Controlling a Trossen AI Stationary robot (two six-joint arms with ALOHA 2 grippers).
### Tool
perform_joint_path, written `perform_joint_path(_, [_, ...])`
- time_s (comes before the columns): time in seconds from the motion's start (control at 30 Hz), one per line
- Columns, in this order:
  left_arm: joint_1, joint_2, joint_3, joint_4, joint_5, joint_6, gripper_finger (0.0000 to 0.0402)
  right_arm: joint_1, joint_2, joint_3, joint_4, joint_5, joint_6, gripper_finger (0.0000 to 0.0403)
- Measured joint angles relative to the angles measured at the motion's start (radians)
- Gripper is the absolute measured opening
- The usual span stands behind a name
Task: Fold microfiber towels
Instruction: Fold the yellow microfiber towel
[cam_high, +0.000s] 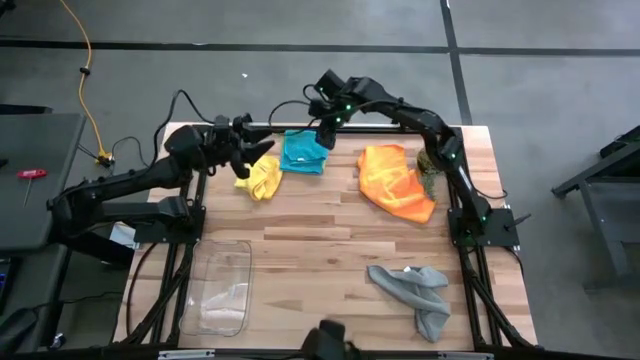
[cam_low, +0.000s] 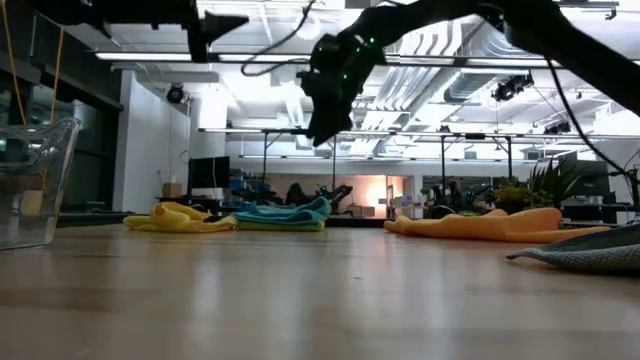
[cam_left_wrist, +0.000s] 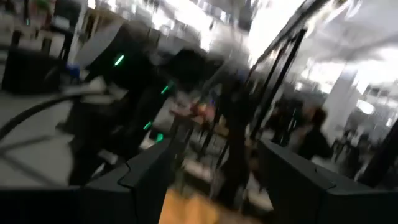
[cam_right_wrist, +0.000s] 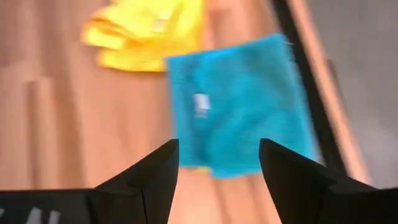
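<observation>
The teal towel (cam_high: 303, 152) lies folded flat at the table's far edge, with a lime green edge (cam_low: 282, 226) showing under it. The yellow towel (cam_high: 261, 178) lies bunched to its left. The orange towel (cam_high: 395, 180) lies crumpled toward the far right, and the grey towel (cam_high: 415, 290) lies crumpled at the near right. My right gripper (cam_high: 325, 127) hangs open and empty above the teal towel (cam_right_wrist: 239, 106). My left gripper (cam_high: 260, 142) is open and empty in the air above the yellow towel's far side.
A clear plastic tray (cam_high: 222, 285) stands at the near left. A small spiky green plant (cam_high: 428, 172) sits at the orange towel's right edge. Bare wood (cam_high: 320, 250) lies across the table's middle.
</observation>
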Motion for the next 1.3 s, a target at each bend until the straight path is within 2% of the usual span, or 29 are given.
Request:
perform_joint_path(0.13, [-0.009, -0.021, 0.0, -0.107, 0.037, 0.041, 0.0225, 0.079, -0.1, -0.164, 0.091, -0.009, 0.023, 0.0204])
perform_joint_path(0.3, [-0.028, -0.045, 0.0, -0.11, 0.036, 0.107, 0.0225, 0.172, -0.329, -0.576, 0.348, 0.033, 0.169, 0.0204])
perform_joint_path(0.47, [-0.03, -0.041, 0.0, -0.048, 0.035, 0.133, 0.0225, 0.288, -0.619, -1.024, 0.676, 0.192, 0.444, 0.0204])
perform_joint_path(0.63, [-0.04, 0.019, -0.002, -0.01, 0.034, 0.12, 0.0225, 0.406, -0.859, -1.32, 0.898, 0.355, 0.654, 0.0203])
perform_joint_path(0.73, [-0.056, 0.079, -0.002, 0.063, 0.032, 0.063, 0.0225, 0.452, -0.962, -1.43, 0.985, 0.446, 0.698, 0.0203])
perform_joint_path(0.83, [-0.084, 0.138, -0.002, 0.133, 0.014, 0.024, 0.0225, 0.472, -1.04, -1.51, 1.047, 0.489, 0.694, 0.0203])
perform_joint_path(1.0, [-0.164, 0.208, -0.002, 0.125, -0.142, 0.032, 0.0208, 0.472, -1.131, -1.597, 1.116, 0.495, 0.625, 0.0203])
perform_joint_path(1.17, [-0.26, 0.221, 0.002, 0.066, -0.245, 0.027, 0.0162, 0.472, -1.167, -1.621, 1.129, 0.495, 0.55, 0.0203])
perform_joint_path(1.3, [-0.347, 0.221, 0.08, -0.075, -0.294, 0.037, 0.01, 0.472, -1.169, -1.621, 1.135, 0.495, 0.489, 0.0203])
